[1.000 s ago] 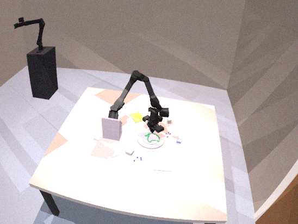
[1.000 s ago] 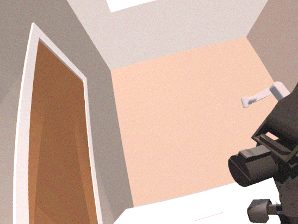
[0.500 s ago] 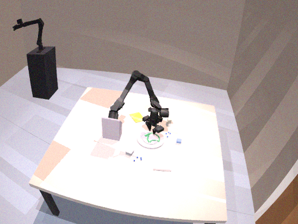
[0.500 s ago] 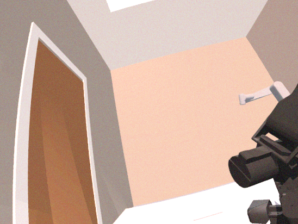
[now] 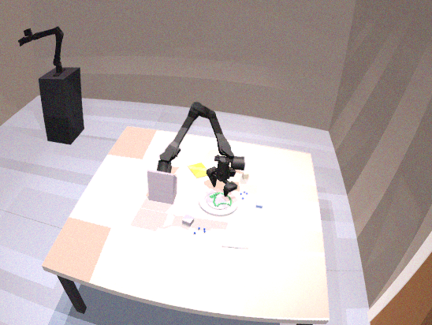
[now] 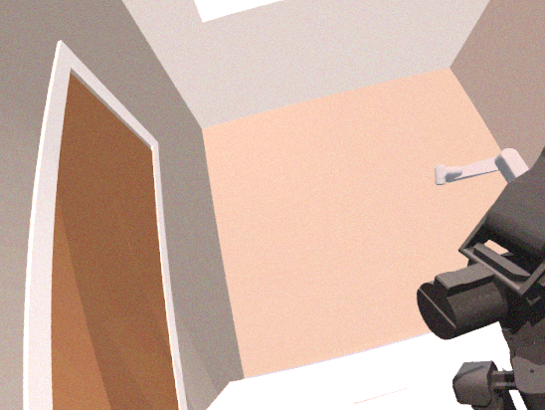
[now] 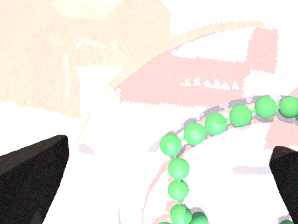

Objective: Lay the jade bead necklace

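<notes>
The round bead board (image 5: 219,213) (image 7: 165,85) is a pale disc on the table. The jade bead necklace (image 5: 231,201) (image 7: 241,115) is a string of green beads lying on it in an irregular loop. In the wrist view, its upper beads run along the grey groove arc, then the string bends sharply down at the left, inside the arc. The lower part is bunched and cut off by the frame. My gripper (image 5: 220,188) (image 7: 173,152) is open and empty just above the board, its fingers wide apart with beads visible between them. Bead contact with the groove floor is unclear.
A grey upright box (image 5: 162,187) stands by the arm's base. A yellow sheet (image 5: 198,169) and a beige block (image 5: 245,174) lie behind the board. A grey block (image 5: 188,221), a blue block (image 5: 258,206), scattered blue bits and a thin strip (image 5: 235,247) lie around it.
</notes>
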`<state>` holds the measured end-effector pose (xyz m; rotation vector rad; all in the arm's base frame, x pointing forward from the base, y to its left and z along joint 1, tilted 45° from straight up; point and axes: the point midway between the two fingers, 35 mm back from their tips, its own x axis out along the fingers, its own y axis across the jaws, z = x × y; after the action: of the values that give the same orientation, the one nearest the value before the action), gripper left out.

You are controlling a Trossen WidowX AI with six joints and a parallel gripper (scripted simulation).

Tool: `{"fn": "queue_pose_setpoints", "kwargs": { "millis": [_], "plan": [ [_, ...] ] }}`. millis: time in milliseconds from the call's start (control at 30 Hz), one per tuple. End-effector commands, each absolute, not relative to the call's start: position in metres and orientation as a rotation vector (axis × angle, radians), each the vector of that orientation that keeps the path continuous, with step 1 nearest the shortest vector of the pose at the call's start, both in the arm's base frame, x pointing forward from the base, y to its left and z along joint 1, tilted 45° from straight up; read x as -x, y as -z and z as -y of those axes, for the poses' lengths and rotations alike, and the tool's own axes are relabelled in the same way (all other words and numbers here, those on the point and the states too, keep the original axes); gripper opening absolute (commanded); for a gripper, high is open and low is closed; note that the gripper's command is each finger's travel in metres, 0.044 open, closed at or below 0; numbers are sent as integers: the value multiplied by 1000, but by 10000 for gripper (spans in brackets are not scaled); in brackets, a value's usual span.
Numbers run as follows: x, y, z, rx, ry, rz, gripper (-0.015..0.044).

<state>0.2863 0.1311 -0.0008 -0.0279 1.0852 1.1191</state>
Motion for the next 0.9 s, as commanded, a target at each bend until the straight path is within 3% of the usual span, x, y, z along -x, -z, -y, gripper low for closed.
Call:
{"fn": "queue_pose_setpoints", "kwargs": {
  "millis": [0, 333, 733, 867],
  "plan": [
    [-287, 0, -131, 37, -1120, -1082, 440],
    [-287, 0, -131, 37, -1120, -1082, 440],
    [-333, 26, -65, -509, -681, -1422, 125],
    [-340, 33, -48, -640, -570, -1484, 120]
  ]
}}
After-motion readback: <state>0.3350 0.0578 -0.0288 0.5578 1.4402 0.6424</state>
